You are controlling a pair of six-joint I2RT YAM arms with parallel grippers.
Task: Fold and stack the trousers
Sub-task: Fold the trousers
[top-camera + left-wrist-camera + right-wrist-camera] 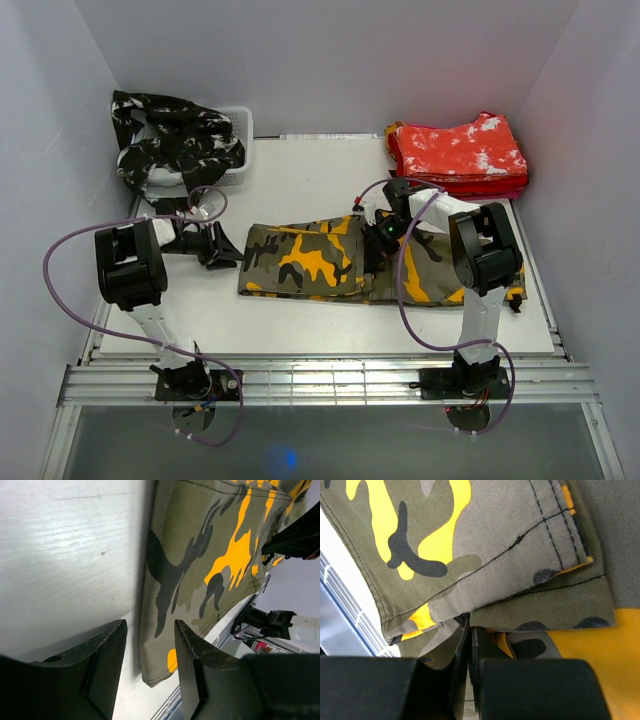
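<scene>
On white board, right claw pinches twill olive trousers; left claw gapes.

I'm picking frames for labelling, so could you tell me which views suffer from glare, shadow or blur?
Top view: even light, sharp. Left wrist: table bright with glare, dark soft shadow beside the trousers. Right wrist: weave crisp, right hand nearly black.

My left arm bent, elbow high, forearm reaching inward toward centre. Left hand low, fingers spread wide, gripping nothing. My right arm folded likewise, wrist angled left. Right hand pressed closed, pinching trousers at edge.
</scene>
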